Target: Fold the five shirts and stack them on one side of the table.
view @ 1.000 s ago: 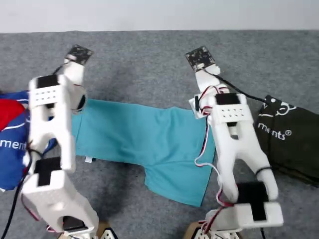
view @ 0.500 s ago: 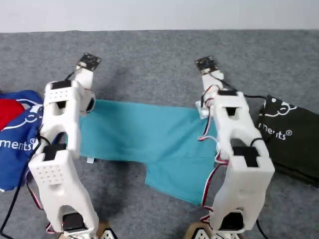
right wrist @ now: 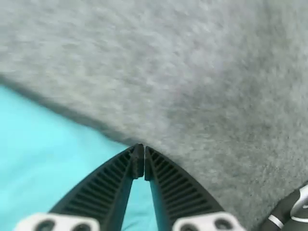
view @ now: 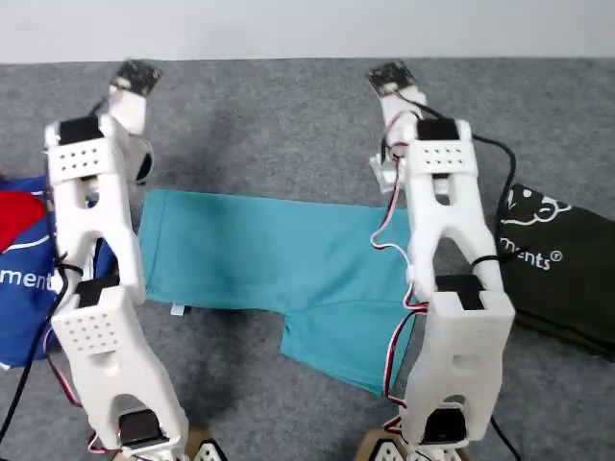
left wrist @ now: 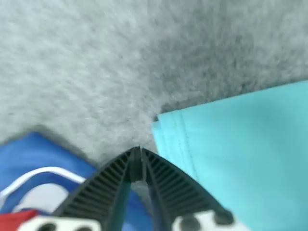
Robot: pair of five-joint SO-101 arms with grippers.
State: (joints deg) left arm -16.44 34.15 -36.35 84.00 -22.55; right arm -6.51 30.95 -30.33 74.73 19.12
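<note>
Teal shirt: the teal shirt (view: 279, 269) lies flat in the middle of the worktop (view: 288, 125), a long band running from one arm to the other, with a broad flap jutting towards the arm bases on the right arm's side.
Tag: a small white tag (view: 174, 309) sticks out from the teal shirt's near edge, close to the left arm.
Blue shirt: the blue shirt (view: 24, 279) with white print sits at the worktop's left edge, partly under the left arm (view: 91, 211) and apart from the teal shirt.
Red cloth: a red cloth (view: 17, 216) lies on the blue shirt; I cannot tell whether it is part of that shirt or a separate one.
Dark shirt: the dark shirt (view: 557, 269) with white print lies folded at the right edge, beside the right arm (view: 447, 250).
Left tool: the left tool (left wrist: 136, 153) is clenched with nothing between its ribbed fingers. Its tip is over bare grey worktop, just beside the hemmed corner of the teal shirt (left wrist: 250, 154), with the blue shirt (left wrist: 43, 154) on its other side.
Right tool: the right tool (right wrist: 140, 148) is also clenched and empty. Its tip sits at the far edge of the teal shirt (right wrist: 43, 159), where the cloth meets the grey surface; I cannot tell whether it touches the cloth.
Worktop: grey and carpet-like, with a pale wall (view: 307, 29) behind it.
</note>
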